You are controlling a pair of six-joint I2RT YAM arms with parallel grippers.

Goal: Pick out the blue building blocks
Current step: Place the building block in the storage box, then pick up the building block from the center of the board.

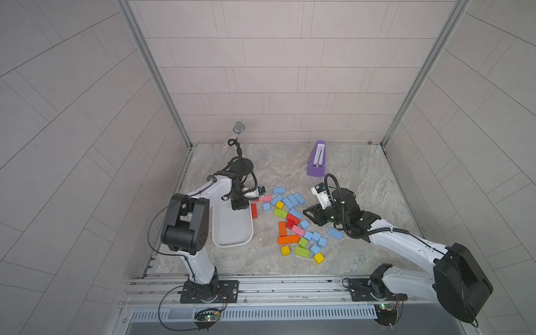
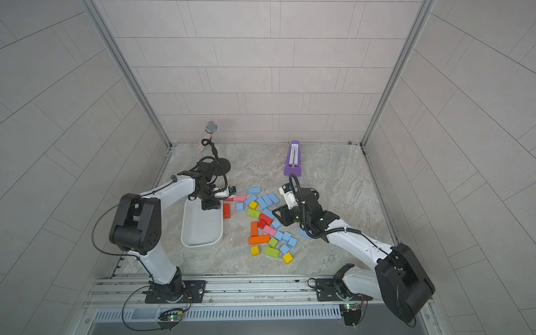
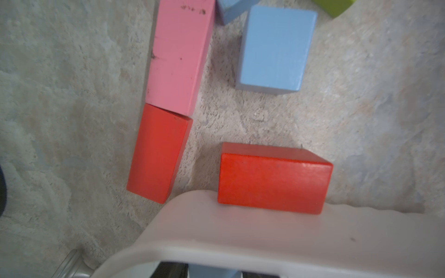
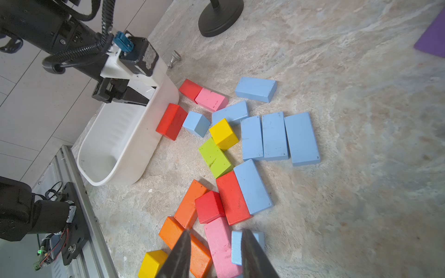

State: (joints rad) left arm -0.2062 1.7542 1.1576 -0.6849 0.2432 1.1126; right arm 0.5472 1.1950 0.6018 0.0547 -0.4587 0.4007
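Observation:
Several light blue building blocks (image 1: 293, 200) lie mixed with other colours on the stone table; three bricks lie side by side (image 4: 274, 136), and a lone brick (image 1: 335, 233) lies to the right. My left gripper (image 1: 239, 207) reaches into the far end of the white tray (image 1: 232, 232). Just below the tray rim (image 3: 265, 240), a blue block (image 3: 212, 274) sits between its fingers. My right gripper (image 4: 214, 231) hovers open over the pile with nothing between its fingers. Beneath it lie a pink brick (image 4: 220, 243) and a blue cube (image 4: 236, 248).
Red (image 1: 254, 211), orange (image 1: 288, 239), yellow, green and pink blocks lie among the blue ones. A purple metronome (image 1: 317, 159) stands at the back. A microphone on a stand (image 1: 237, 130) rises behind the left arm. A small metal knob (image 4: 174, 57) lies by the tray's far end.

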